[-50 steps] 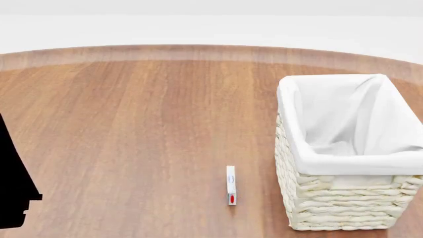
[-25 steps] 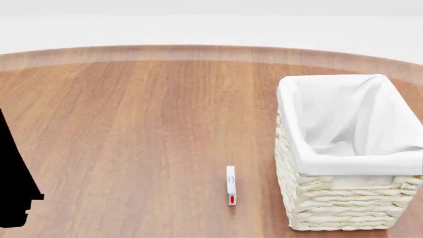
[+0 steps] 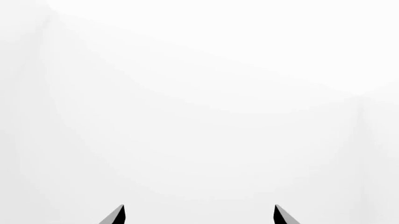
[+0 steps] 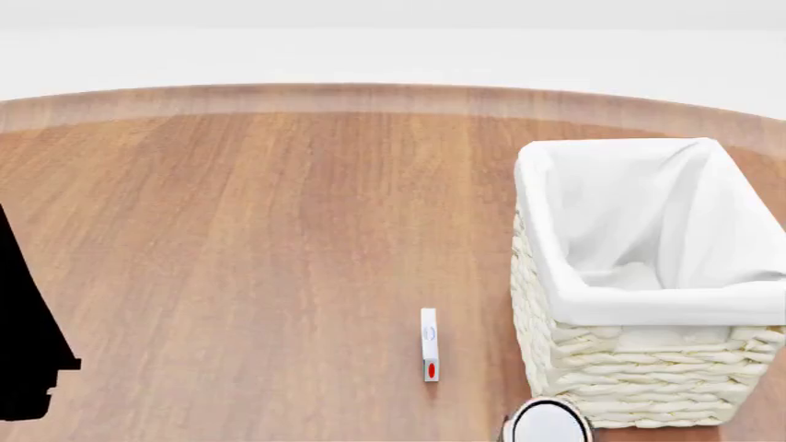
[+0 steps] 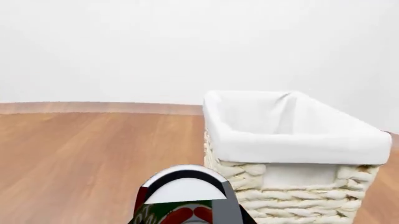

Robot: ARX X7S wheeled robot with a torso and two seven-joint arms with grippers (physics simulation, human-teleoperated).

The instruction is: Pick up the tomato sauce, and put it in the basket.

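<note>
Showing now at bottom, tomato sauce [image 4: 549, 424] by basket [image 4: 639, 387]; R fingers pinching it.

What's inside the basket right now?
Only the white lining shows inside the basket: no can in it. The near wall hides the floor's front part in both views. The tomato sauce is outside, in front of the basket.

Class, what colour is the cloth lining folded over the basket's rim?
White, over the cream wicker basket; the cloth lining shows best in the right wrist view.
</note>
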